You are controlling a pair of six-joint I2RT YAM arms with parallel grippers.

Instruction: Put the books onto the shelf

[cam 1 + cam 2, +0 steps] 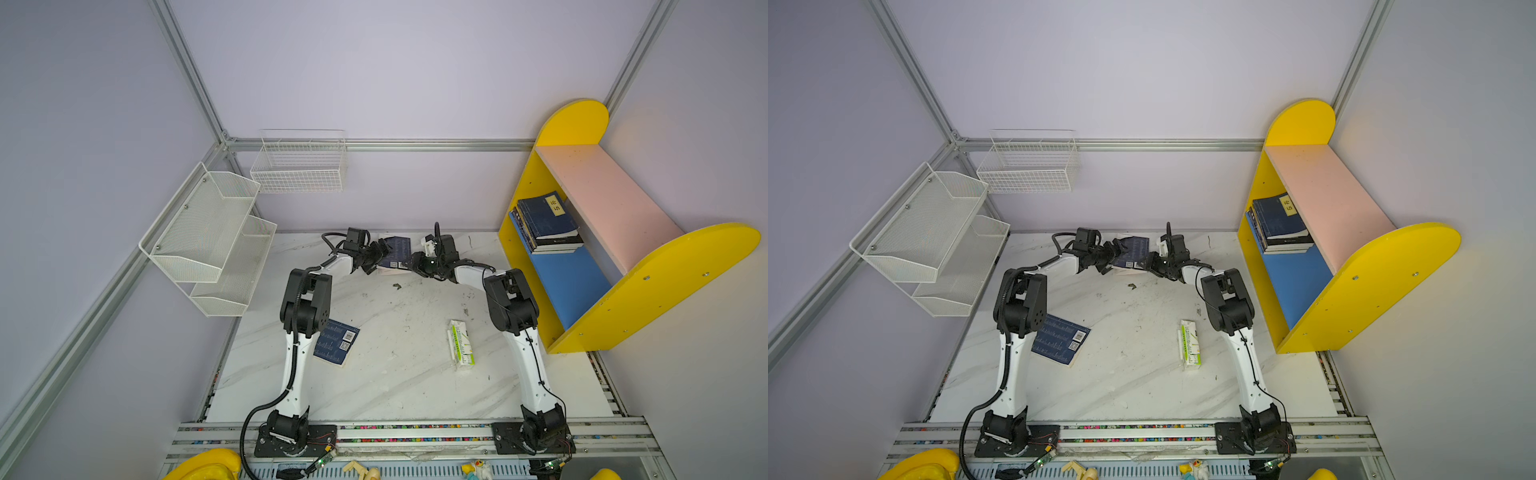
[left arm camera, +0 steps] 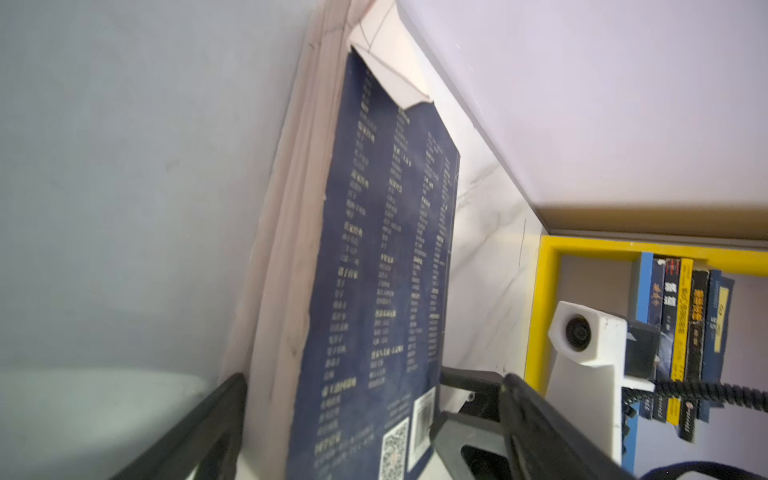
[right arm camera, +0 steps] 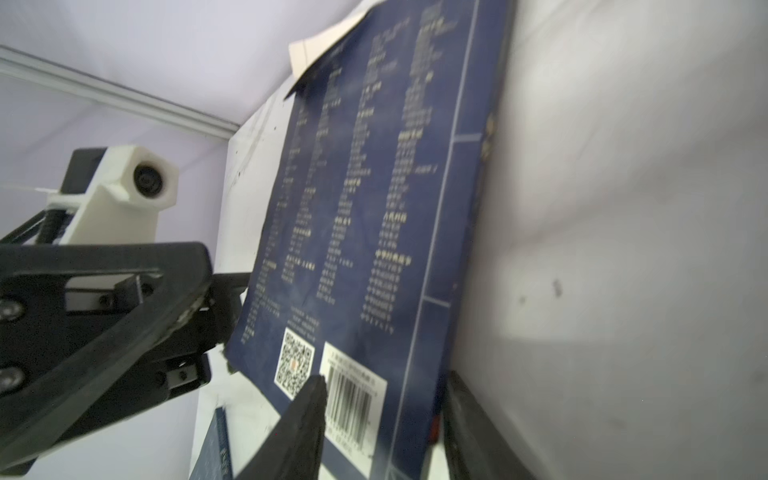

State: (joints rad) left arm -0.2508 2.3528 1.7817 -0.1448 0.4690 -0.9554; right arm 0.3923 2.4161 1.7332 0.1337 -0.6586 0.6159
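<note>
The left tool (image 1: 379, 257) stands wide. Its black fingers (image 2: 216, 419) straddle the page block and back cover of the navy-blue paperback book (image 1: 397, 250), with a gap showing on the cover side, so it appears to steady the book, not clamp it. The right tool (image 1: 415, 266) is narrower, with its fingers (image 3: 303, 419) astride the barcode corner by the spine. Whether they already pinch the book cannot be told. The book is tilted up between both tools, probably so that the right tool can take it over.

Reference: the large wooden shelf with yellow rounded end panels (image 1: 681, 266).
- The handled book sits well apart from the shelf's open side.
- A stack of dark paperbacks (image 1: 546, 224) lies flat on the shelf's blue lower board (image 1: 569, 286).
- A second navy-blue paperback (image 1: 338, 343) lies flat, farther from the shelf.
- A green-and-white carton (image 1: 461, 345) lies nearer the shelf.

The white marble-patterned table (image 1: 395, 386) is scuffed and speckled. Lavender walls enclose it. A white mesh tiered rack (image 1: 208, 232) and a white wire basket (image 1: 299, 166) hang far from the shelf.
</note>
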